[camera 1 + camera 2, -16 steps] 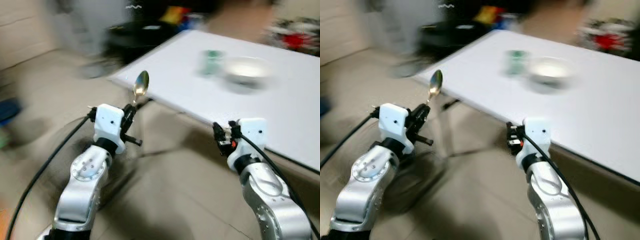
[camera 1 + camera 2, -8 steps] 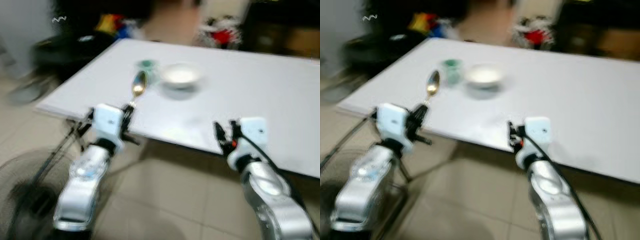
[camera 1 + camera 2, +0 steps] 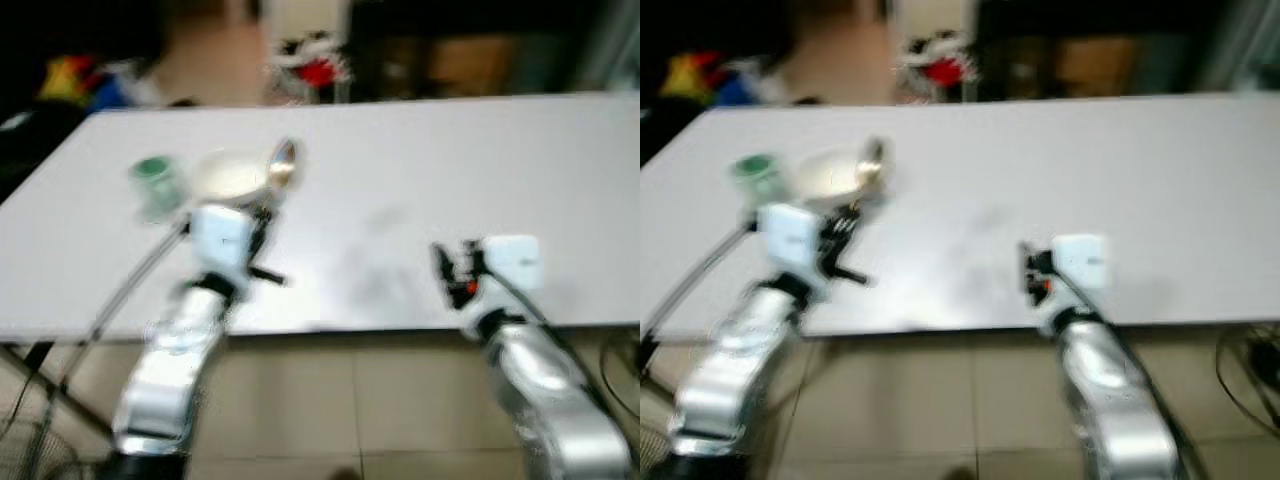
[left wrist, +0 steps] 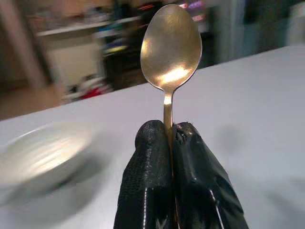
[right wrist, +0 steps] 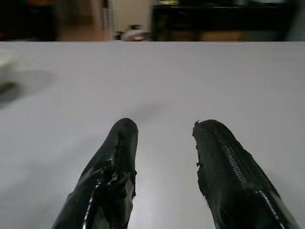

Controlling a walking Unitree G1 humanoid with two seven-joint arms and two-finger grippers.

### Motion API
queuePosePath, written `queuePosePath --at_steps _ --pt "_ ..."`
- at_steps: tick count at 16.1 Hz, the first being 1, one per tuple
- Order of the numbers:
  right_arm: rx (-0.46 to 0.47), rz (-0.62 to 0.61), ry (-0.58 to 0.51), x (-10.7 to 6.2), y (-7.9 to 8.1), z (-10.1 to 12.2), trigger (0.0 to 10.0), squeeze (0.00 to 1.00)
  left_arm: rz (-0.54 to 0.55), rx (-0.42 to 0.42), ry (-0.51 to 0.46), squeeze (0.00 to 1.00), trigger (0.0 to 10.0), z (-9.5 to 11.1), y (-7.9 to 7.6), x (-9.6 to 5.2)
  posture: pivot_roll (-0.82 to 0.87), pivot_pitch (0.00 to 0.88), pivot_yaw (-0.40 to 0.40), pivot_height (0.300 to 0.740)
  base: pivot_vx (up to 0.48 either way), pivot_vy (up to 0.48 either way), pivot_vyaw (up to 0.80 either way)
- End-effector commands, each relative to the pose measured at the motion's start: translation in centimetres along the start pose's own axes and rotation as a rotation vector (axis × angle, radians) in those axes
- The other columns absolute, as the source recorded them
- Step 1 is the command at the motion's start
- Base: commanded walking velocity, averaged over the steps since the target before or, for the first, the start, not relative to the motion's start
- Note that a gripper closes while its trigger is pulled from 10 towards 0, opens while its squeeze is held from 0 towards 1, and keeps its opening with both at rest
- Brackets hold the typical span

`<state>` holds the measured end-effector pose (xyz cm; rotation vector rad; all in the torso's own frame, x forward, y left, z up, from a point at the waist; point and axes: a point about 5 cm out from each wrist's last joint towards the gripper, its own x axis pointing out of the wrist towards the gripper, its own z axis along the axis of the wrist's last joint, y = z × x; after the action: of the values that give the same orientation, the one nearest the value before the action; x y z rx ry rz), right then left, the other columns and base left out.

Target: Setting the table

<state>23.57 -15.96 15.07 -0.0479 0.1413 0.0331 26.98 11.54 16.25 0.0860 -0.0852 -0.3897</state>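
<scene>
My left gripper [image 4: 165,136] is shut on the handle of a metal spoon [image 4: 170,50], its bowl pointing up. In the eye views the spoon [image 3: 282,165] rises from the left gripper [image 3: 258,215] over the near left part of the white table [image 3: 420,170]. Just beyond it sit a white bowl [image 3: 228,178] and a small green cup [image 3: 153,182]. My right gripper [image 5: 162,131] is open with nothing between its fingers, low over the table's near edge [image 3: 440,262]. The head views are blurred.
Tiled floor [image 3: 340,410] lies below the table's front edge. Dark furniture and a red object [image 3: 315,65] stand beyond the far edge. The table's middle and right side are bare white surface.
The camera has swung round: the table now lies squarely ahead instead of slanting off right. Both grippers now stand over its near edge, and the spoon is still held upright.
</scene>
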Motion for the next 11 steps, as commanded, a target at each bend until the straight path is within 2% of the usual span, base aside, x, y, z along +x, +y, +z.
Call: queuePosePath --at_steps 1,5,11 --pt "0.013 0.055 -0.020 0.08 1.12 0.40 10.0 0.00 0.056 0.021 0.014 0.00 10.0 -0.18 1.41 -0.47 0.06 0.000 0.073 0.740 0.289 0.000 0.00" --pt "-0.003 0.096 -0.010 0.04 1.57 0.25 10.0 0.00 0.093 0.026 0.026 0.00 10.0 -0.48 1.74 -0.46 0.06 0.000 0.074 0.740 0.000 0.000 0.00" --pt "0.003 0.094 -0.008 0.04 1.67 0.19 10.0 0.00 0.089 0.035 0.032 0.00 10.0 -0.46 1.90 -0.38 0.06 0.000 0.083 0.740 0.000 0.357 0.00"
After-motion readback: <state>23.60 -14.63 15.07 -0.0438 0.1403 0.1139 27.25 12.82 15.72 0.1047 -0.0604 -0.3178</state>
